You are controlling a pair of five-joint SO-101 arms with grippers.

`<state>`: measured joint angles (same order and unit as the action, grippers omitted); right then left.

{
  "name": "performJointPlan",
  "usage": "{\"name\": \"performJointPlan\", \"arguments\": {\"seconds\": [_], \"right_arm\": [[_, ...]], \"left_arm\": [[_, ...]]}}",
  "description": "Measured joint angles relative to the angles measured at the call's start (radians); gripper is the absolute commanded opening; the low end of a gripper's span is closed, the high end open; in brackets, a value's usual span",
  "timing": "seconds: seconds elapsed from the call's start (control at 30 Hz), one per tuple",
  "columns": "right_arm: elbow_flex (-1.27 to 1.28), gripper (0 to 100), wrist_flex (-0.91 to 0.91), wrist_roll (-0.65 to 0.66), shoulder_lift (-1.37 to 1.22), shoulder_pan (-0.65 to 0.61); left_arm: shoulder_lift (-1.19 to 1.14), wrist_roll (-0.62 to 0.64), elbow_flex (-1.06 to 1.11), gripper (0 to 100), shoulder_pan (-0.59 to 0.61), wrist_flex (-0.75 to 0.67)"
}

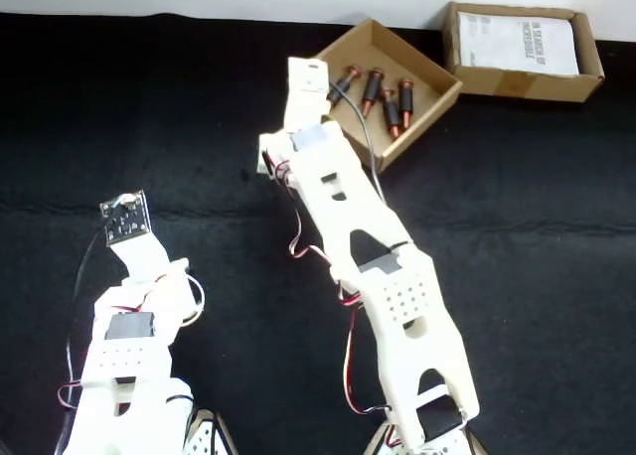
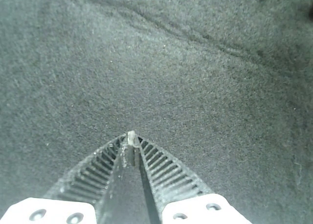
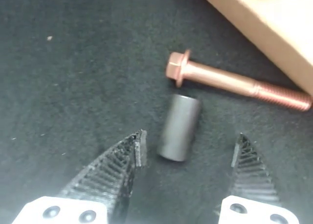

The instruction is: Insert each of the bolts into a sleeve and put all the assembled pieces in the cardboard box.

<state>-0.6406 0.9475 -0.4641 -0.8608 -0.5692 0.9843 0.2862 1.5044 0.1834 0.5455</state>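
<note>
Four assembled pieces [image 1: 374, 89] sat in your cardboard box [image 1: 425, 120]; one sleeve [image 3: 180, 127] lay beside its bolt [image 3: 234, 82], unjoined, between your wide-open, empty right fingers [image 3: 122, 158]; your left fingers [image 2: 161, 168] were closed on nothing

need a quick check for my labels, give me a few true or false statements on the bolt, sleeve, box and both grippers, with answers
1. The right gripper is open, with the sleeve lying between its fingers. True.
2. The bolt is already pushed into the sleeve. False: it lies on the cloth next to the sleeve, not inserted.
3. The cardboard box holds four assembled pieces. True.
4. The left gripper is holding a bolt. False: it is shut on nothing, over bare cloth.
</note>
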Motion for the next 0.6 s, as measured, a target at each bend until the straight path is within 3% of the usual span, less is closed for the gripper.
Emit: {"name": "performJointPlan", "arguments": {"seconds": [0.1, 0.3, 0.6], "right_arm": [[0.032, 24.8, -0.021, 0.002, 0.005, 0.0], [0.086, 10.4, -0.048, 0.005, 0.026, 0.014], [0.124, 9.1, -0.109, 0.091, 0.026, 0.025]], "left_arm": [[0.0, 0.0, 0.0, 1, 0.0, 0.0], [0.0, 0.0, 0.0, 1, 0.0, 0.0], [0.0, 0.0, 0.0, 1, 0.0, 0.0]]}}
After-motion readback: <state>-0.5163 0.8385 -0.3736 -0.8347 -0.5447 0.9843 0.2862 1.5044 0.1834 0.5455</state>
